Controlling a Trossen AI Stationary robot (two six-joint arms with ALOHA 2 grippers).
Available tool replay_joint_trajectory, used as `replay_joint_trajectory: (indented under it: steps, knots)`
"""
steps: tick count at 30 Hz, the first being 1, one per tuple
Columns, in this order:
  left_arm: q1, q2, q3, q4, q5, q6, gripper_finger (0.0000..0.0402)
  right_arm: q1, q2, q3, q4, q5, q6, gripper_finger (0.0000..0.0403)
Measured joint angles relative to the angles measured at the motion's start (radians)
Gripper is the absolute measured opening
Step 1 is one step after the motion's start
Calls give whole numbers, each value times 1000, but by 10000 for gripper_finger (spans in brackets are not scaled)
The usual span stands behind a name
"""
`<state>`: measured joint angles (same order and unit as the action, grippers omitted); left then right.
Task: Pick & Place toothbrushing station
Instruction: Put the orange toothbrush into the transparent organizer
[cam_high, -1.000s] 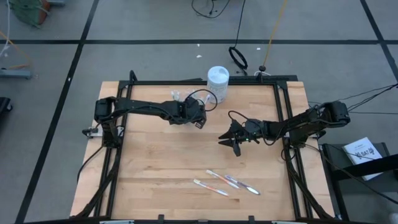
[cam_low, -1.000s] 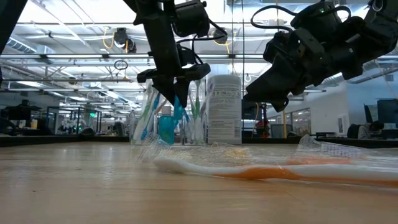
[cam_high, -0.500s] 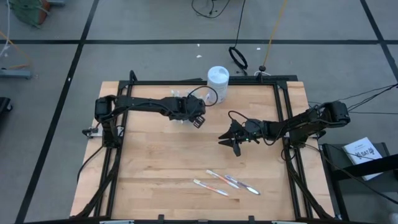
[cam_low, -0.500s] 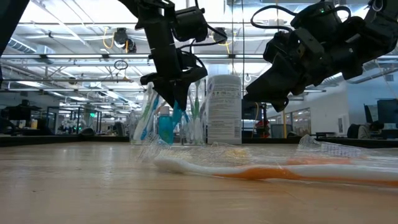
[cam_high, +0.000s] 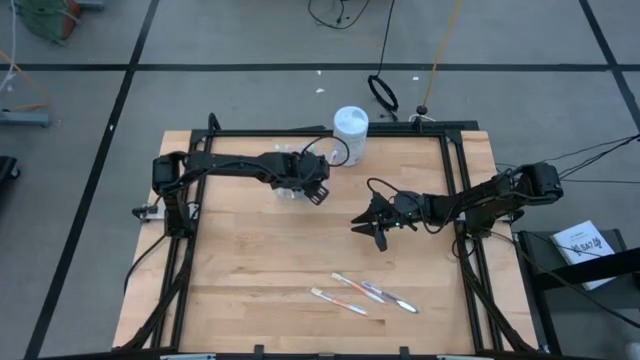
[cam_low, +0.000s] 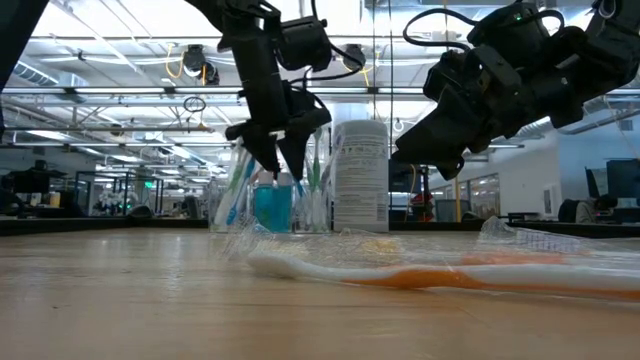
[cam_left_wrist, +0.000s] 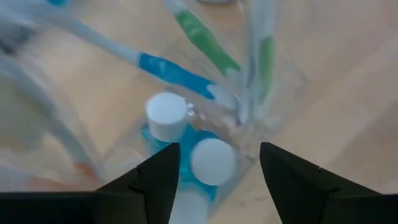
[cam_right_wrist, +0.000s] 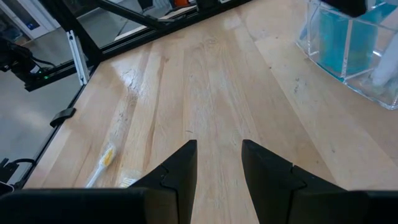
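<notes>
The clear plastic cup (cam_low: 270, 200) stands on the table's far part, left of the middle, and also shows in the high view (cam_high: 288, 192). It holds pastel toothbrushes (cam_left_wrist: 205, 43) leaning against its walls and teal toothpaste tubes (cam_left_wrist: 211, 163) standing with their white caps up. My left gripper (cam_left_wrist: 214, 152) is open right above the cup's mouth, pointing down, with a finger on either side of the tubes' caps, touching nothing. My right gripper (cam_high: 378, 228) hovers open and empty over the table's middle right. Three wrapped toothbrushes (cam_high: 362, 294) lie flat near the front edge.
A tall white canister (cam_high: 351, 134) stands at the far edge just right of the cup, and shows close beside it in the low view (cam_low: 360, 175). Black frame rails run along the table's sides. Bare wood lies between the cup and the loose toothbrushes.
My left gripper has shifted slightly toward the table's left edge over the cup and has opened, letting go of a teal tube. That tube hung tilted between the fingers and now stands upright inside the cup.
</notes>
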<state>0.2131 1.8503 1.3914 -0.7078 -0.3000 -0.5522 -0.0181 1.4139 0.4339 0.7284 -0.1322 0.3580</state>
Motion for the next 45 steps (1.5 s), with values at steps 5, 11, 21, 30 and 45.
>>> replay_joint_trajectory:
  steps: [5,11,21,30,45]
  knots:
    - [8,-32,1,-1,91,-27,230,0,0,0,0,0,0,121]
    - [-54,-128,1,8,84,-21,230,0,0,1,-12,0,-3,121]
    - [-290,-198,2,72,22,22,230,0,0,1,-121,-81,-4,121]
    - [-514,-119,2,249,51,66,230,0,0,0,-148,-79,-1,121]
    - [-731,205,2,334,82,175,230,0,0,0,-126,-79,49,121]
